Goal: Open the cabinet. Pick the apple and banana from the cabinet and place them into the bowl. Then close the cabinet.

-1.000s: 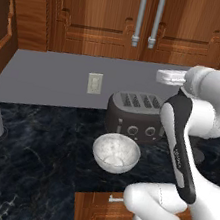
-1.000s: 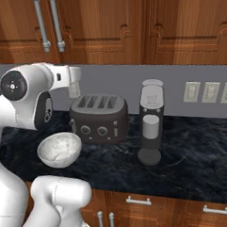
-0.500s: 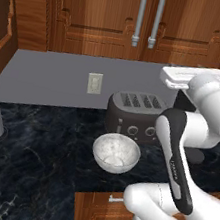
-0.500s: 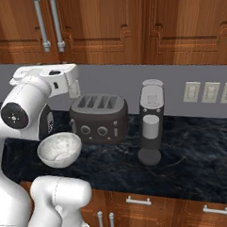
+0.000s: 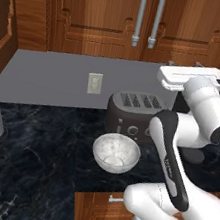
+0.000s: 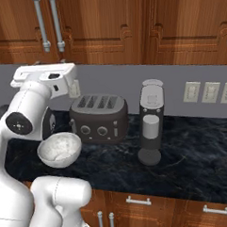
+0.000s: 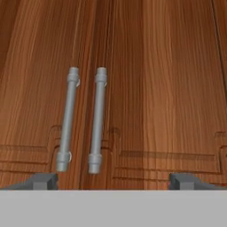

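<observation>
Task barely begun. The cabinet (image 7: 113,88) remains shut, both handles (image 7: 96,119) ahead of the end effector (image 7: 113,181), which stands wide and empty. Bowl (image 5: 116,152) sits empty on the tabletop (image 5: 39,151) beside the toaster (image 5: 134,111). Fruit presumably inside; opening, transfer, closing all outstanding.

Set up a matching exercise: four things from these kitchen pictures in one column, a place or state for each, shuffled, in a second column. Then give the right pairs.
Things:
1. cabinet
2. bowl
3. toaster
4. hand

Places or states:
A. on the dark counter, in front of the toaster, nothing in it
B. open, facing the two silver handles
C. on the wall, both doors shut
D. dark, four slots, standing against the grey back wall

Pairs: 1-C, 2-A, 3-D, 4-B
</observation>
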Motion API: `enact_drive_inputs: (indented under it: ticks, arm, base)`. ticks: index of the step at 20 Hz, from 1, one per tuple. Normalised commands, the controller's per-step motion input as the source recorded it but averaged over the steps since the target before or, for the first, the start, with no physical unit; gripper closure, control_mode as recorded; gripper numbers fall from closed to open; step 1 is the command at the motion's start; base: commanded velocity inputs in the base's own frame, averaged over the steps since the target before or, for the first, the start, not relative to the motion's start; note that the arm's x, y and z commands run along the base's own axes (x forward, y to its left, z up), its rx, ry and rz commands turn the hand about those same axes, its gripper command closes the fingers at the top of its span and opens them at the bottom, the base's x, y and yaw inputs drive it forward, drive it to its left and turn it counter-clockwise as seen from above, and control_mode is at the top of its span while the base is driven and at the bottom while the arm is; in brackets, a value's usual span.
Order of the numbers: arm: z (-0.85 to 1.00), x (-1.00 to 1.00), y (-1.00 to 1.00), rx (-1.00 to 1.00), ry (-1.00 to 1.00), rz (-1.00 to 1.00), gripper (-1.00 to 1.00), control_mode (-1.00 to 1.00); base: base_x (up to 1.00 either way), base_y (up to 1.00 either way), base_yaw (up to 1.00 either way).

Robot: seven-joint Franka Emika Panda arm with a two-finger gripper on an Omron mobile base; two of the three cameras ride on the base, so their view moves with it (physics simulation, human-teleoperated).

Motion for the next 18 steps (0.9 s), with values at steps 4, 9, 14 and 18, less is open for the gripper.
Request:
enact_drive_inputs:
  ticks: [4,9,14,18]
  arm:
    - [0.32,0.12,0.05,0.0,-0.03,0.0,-1.0,-1.0]
    - [0.35,0.45,0.0,0.0,0.0,0.0,-1.0,-1.0]
    - [0.29,0.68,0.03,0.0,0.03,0.0,-1.0,-1.0]
    - [0.14,0.74,0.13,0.0,0.04,0.0,-1.0,-1.0]
  base:
    - [0.0,0.0,0.0]
    - [0.0,0.0,0.0]
    - [0.0,0.0,0.0]
    - [0.0,0.0,0.0]
